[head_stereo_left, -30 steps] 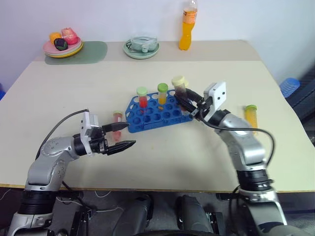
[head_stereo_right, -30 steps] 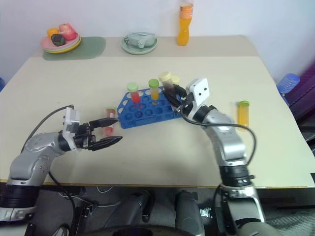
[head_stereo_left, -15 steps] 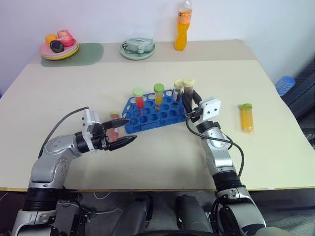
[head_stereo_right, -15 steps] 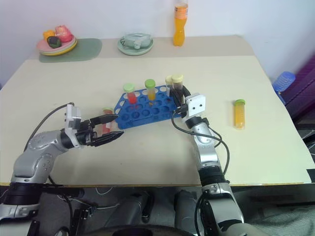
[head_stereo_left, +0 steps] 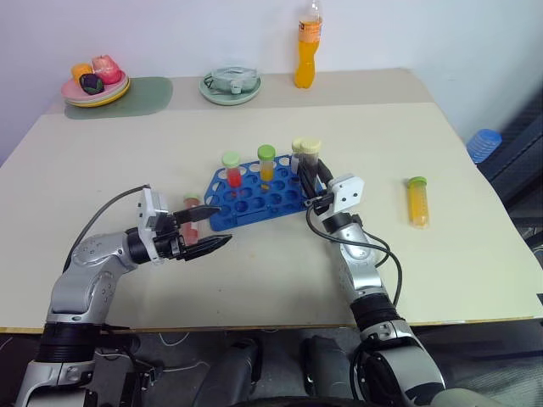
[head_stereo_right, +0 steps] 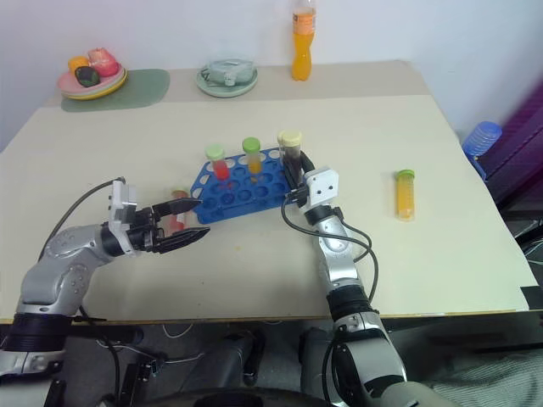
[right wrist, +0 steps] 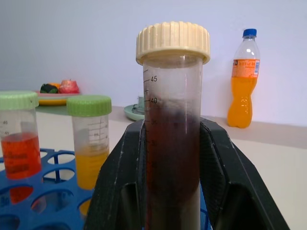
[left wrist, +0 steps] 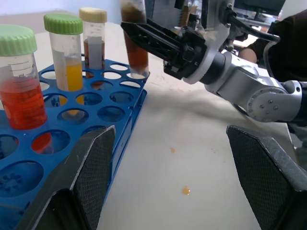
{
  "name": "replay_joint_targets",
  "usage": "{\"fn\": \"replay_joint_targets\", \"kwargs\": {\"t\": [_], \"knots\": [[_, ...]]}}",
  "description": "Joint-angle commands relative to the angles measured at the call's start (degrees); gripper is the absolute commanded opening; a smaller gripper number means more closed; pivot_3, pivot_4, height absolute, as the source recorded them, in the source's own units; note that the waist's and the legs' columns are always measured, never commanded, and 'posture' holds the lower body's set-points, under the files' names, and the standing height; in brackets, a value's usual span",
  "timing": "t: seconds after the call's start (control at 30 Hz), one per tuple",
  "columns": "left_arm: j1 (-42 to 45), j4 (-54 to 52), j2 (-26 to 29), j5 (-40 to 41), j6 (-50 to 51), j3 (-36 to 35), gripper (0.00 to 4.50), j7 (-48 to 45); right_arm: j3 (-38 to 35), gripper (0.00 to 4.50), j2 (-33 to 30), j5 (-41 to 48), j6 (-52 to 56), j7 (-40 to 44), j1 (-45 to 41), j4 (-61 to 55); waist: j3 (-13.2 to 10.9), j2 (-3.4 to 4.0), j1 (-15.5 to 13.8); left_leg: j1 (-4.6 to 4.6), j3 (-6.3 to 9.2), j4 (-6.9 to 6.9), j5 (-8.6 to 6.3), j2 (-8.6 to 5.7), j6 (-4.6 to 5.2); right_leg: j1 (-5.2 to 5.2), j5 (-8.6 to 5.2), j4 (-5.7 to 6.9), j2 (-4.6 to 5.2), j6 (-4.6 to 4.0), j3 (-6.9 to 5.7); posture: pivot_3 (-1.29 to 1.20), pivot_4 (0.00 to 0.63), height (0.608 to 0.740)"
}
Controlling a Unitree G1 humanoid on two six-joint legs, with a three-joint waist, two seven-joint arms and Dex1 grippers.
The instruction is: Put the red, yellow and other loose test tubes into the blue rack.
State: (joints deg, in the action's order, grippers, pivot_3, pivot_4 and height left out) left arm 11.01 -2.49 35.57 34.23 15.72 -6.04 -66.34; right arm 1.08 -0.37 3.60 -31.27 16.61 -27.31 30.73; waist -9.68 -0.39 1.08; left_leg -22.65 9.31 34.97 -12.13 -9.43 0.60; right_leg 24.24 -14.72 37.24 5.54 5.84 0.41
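The brown tube [right wrist: 172,134], cream-capped, stands upright between the right gripper [head_stereo_left: 316,180]'s fingers [right wrist: 120,182], which clamp its barrel from both sides well below the cap; its foot is just above a corner hole of the blue rack [head_stereo_left: 254,199]. Gripping low on the barrel keeps the tube vertical, which it needs to drop straight through the hole, so I judge this to be the seating step, with release to follow.

Just beside those fingers stands another cream-capped tube [left wrist: 93,36], and farther along the rack a green-capped yellow tube [head_stereo_left: 266,165] and a green-capped red tube [head_stereo_left: 231,170], all upright in holes.

At the rack's other end the left gripper [head_stereo_left: 204,231] hovers level, its fingers [left wrist: 91,167] spread wide and holding nothing. A pink tube [head_stereo_left: 192,210] lies on the tabletop [head_stereo_left: 280,280] close by its fingertips, probably the next pick. Well away from the right fingers, an orange tube [head_stereo_left: 417,202] lies on its side, still loose.
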Motion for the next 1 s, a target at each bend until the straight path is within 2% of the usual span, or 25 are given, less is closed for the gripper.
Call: {"fn": "replay_joint_targets", "kwargs": {"t": [0.03,0.37,0.5,0.6,0.67,0.87,1.0], "knots": [[-0.22,-1.27,0.98,0.39,-0.36,-1.94,3.81,-0.26,-0.24,1.10,1.06,0.31,-1.29,-0.32,-0.89,4.48,0.00,0.00,-0.02,0.08,-0.02,-0.03,0.00,0.01,0.00,-0.04,0.00,0.00,-0.01,-0.01,0.03,0.00,0.150,0.740],[-1.43,-1.84,1.46,0.81,-0.08,-2.71,3.81,0.04,-2.79,1.10,1.96,1.53,-7.35,-0.37,-4.73,15.42,0.09,-0.15,0.31,0.32,-0.50,-0.12,0.00,0.34,-0.04,-0.08,0.13,-0.01,-0.36,-0.20,0.49,0.00,0.150,0.740],[-1.75,-3.02,1.33,1.04,0.59,-2.84,3.81,0.63,-3.39,2.79,2.38,3.60,-9.57,2.69,-4.67,16.09,0.32,-0.53,0.27,0.39,-0.55,-0.12,-0.03,0.47,-0.11,-0.14,0.15,-0.06,-0.50,-0.24,0.55,0.00,0.150,0.740],[-1.58,-4.00,1.12,1.29,1.47,-2.87,3.81,1.23,-3.09,4.29,1.52,0.27,-10.49,-1.04,-4.56,15.41,0.37,-0.61,0.11,0.40,-0.57,-0.11,-0.05,0.50,-0.15,-0.14,0.16,-0.07,-0.54,-0.24,0.56,0.00,0.150,0.740],[-1.48,-4.25,0.89,1.19,1.75,-2.77,3.81,1.50,-2.39,4.41,0.18,-2.47,-10.05,-3.30,-4.31,14.21,0.37,-0.61,0.04,0.40,-0.58,-0.12,-0.06,0.51,-0.15,-0.12,0.16,-0.07,-0.55,-0.25,0.57,0.00,0.150,0.740],[-0.73,-5.35,-0.40,1.15,2.72,-1.90,3.81,3.07,-0.24,4.41,-4.26,-2.70,0.08,-0.32,1.56,-4.37,0.26,-0.45,-0.47,0.28,-0.74,-0.11,-0.11,0.47,-0.08,0.04,0.16,-0.08,-0.53,-0.24,0.69,0.00,0.150,0.740],[0.08,-5.75,-1.84,0.94,3.25,-0.64,3.81,3.75,1.73,4.41,-12.26,-4.63,16.41,4.47,9.93,-30.05,0.20,-0.35,-0.52,0.15,-0.84,-0.16,-0.14,0.50,-0.11,0.10,0.16,-0.04,-0.49,-0.23,0.84,0.00,0.150,0.740]]}}
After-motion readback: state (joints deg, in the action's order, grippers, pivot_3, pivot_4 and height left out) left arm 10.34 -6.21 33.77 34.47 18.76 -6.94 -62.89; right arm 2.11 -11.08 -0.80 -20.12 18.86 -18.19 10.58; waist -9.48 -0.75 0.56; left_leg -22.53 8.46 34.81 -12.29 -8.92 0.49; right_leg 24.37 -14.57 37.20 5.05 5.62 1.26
